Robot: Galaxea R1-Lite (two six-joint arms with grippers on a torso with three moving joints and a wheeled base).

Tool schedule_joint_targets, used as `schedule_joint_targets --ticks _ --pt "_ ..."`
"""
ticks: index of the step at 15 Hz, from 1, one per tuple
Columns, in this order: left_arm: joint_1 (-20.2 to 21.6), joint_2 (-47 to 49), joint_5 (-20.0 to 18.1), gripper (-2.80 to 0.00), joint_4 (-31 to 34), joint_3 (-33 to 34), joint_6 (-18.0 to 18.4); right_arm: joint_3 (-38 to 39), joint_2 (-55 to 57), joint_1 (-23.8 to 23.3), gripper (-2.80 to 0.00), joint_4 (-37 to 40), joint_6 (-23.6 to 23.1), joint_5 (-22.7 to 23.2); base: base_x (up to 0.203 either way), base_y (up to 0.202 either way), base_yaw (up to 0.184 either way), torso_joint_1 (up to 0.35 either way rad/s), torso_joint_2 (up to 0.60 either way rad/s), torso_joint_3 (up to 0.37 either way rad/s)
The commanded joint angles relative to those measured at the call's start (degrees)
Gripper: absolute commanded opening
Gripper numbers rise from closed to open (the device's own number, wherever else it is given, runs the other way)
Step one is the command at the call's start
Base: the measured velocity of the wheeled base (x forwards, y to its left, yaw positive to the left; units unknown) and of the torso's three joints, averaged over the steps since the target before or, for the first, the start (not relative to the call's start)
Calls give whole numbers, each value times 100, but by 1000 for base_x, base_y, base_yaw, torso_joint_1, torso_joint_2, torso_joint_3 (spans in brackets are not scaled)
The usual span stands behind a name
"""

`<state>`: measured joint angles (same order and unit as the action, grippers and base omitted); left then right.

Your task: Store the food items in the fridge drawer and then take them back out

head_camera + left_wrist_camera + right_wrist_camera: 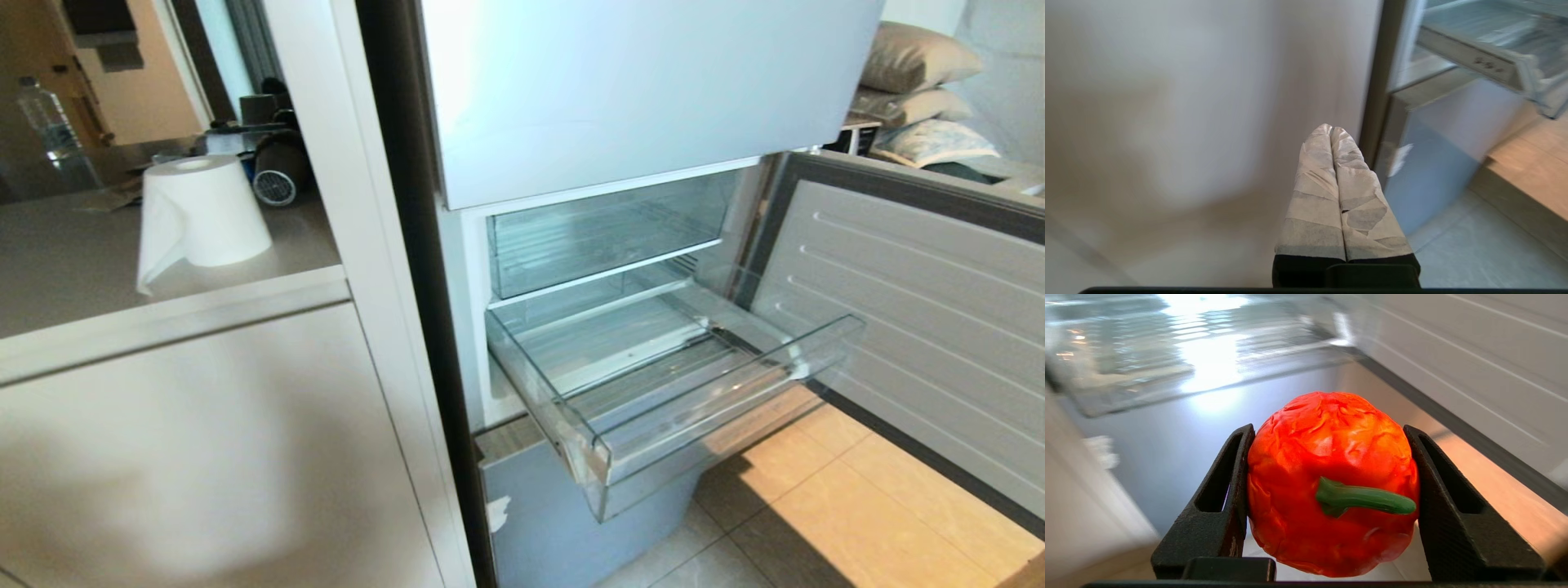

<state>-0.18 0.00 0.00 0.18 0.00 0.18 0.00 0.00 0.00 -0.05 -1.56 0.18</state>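
Note:
A round red-orange food item [1327, 457] with a green stem sits between the black fingers of my right gripper [1329, 433], which is shut on it, low in front of the fridge. The clear fridge drawer [694, 400] is pulled out with nothing in it; in the right wrist view the fridge drawer [1180, 355] shows above and ahead. My left gripper [1331, 130] is shut on nothing, its taped fingers [1314, 192] pressed together, hanging low beside the cabinet. Neither arm shows in the head view.
The fridge door [922, 327] stands open to the right. A second clear bin [596, 237] sits above the drawer. A white cabinet [204, 441] stands on the left, with a paper roll [200, 212] on its counter. Tiled floor [849, 506] lies below.

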Motion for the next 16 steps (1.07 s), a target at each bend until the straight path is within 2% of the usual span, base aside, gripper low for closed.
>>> schedule_joint_targets --ticks 1,7,10,14,16 --pt "1 9 0 -280 -1 0 -1 0 9 6 -280 -4 -2 -1 1 7 -177 -2 3 3" --pt "1 9 0 -280 -1 0 -1 0 108 11 -280 -10 -18 35 1 5 -140 3 2 3" --pt "1 9 0 -280 -1 0 -1 -139 1073 -6 -280 -142 132 -104 0 0 0 0 0 0" --pt "1 9 0 -280 -1 0 -1 -971 3027 -79 -280 -472 1101 -1107 0 0 0 0 0 0" --pt "1 9 0 -280 -1 0 -1 -1295 4061 -495 -280 -538 1443 -1535 0 0 0 0 0 0"
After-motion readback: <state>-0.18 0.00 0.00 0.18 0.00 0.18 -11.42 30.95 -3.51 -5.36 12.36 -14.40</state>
